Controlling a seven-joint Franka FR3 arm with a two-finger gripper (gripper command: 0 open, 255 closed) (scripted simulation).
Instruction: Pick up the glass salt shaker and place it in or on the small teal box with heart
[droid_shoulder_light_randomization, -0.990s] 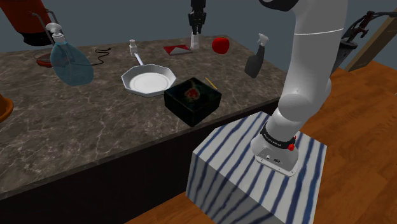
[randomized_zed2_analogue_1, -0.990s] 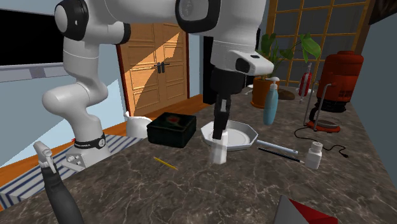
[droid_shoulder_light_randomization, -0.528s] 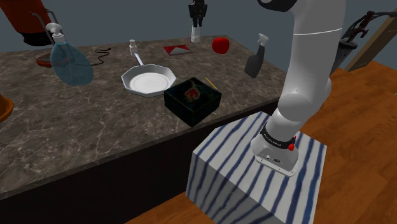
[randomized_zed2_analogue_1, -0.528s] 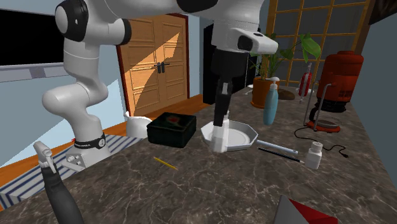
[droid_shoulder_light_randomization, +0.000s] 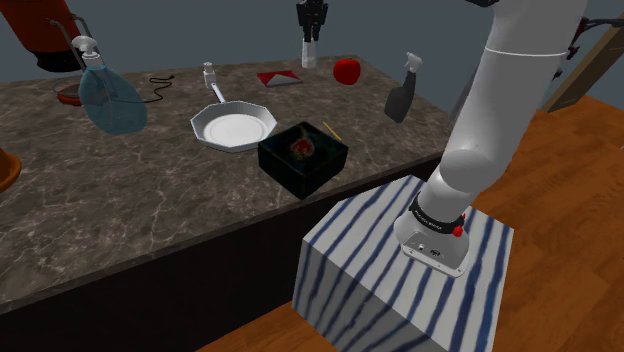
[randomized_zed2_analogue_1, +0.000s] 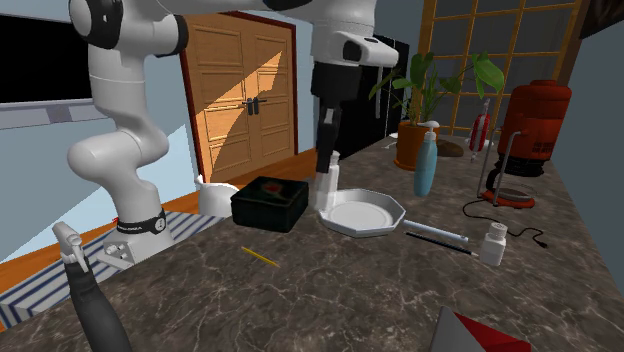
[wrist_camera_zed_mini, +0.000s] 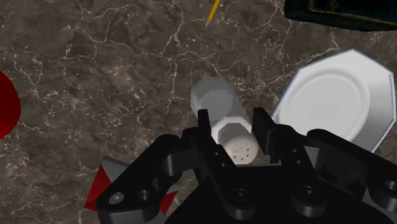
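Observation:
My black gripper (droid_shoulder_light_randomization: 311, 33) hangs high over the far side of the stone counter (droid_shoulder_light_randomization: 120, 210), shut on a whitish salt shaker (droid_shoulder_light_randomization: 309, 54) that dangles clear of the surface. In the second exterior view the gripper (randomized_zed2_analogue_1: 329, 160) holds the shaker (randomized_zed2_analogue_1: 325, 192) at the left edge of the white pan (randomized_zed2_analogue_1: 361, 212), just right of the dark box (randomized_zed2_analogue_1: 270, 203). The box (droid_shoulder_light_randomization: 303, 158) has a red heart on its lid and sits near the counter's front edge. In the wrist view the fingers (wrist_camera_zed_mini: 203, 127) clasp the shaker (wrist_camera_zed_mini: 219, 105) just below its holed cap.
A white pan (droid_shoulder_light_randomization: 233, 128) lies beside the box, with a yellow pencil (droid_shoulder_light_randomization: 330, 130) close by. Further off stand a red apple (droid_shoulder_light_randomization: 347, 70), a dark spray bottle (droid_shoulder_light_randomization: 401, 92), a red card (droid_shoulder_light_randomization: 276, 78), a blue soap bottle (droid_shoulder_light_randomization: 105, 95) and a small white bottle (droid_shoulder_light_randomization: 209, 75).
The gripper has lifted the shaker off the counter and carried it up and to the second exterior view's left, toward the pan and the box.

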